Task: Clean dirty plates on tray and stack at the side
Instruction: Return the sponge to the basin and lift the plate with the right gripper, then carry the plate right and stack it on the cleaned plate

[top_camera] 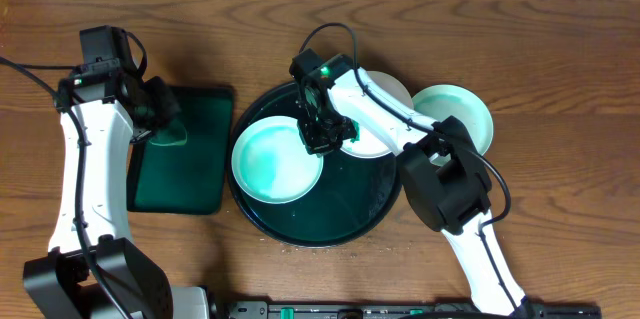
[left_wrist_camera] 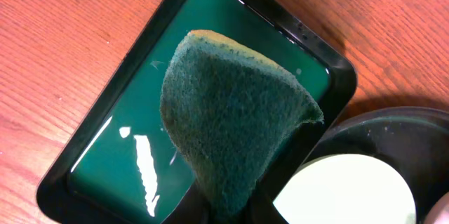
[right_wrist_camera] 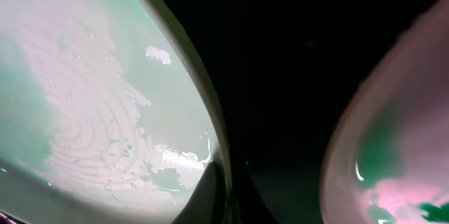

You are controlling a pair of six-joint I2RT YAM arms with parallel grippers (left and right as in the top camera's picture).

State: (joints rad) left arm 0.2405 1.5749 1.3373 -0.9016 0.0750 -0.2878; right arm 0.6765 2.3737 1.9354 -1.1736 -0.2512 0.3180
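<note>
In the black tray [top_camera: 322, 221], smeared mint plate [top_camera: 268, 165], white plate [top_camera: 372, 141].

The surface [top_camera: 560, 39] is shown in reddish-brown wood grain. The round tray [top_camera: 330, 231] is finished in glossy black. The plate [top_camera: 275, 164] on it is pale mint, smeared teal-green in curved streaks. A second plate [top_camera: 390, 87] is white; a third plate [top_camera: 450, 102] is pale mint, shaded teal toward its rim. The rectangular tray [top_camera: 180, 179] is dark green, rimmed in black. The sponge [left_wrist_camera: 231, 119] is dark green, edged in dull yellow. The left arm [top_camera: 95, 174] and right arm [top_camera: 490, 259] are coloured white with black joints.
</note>
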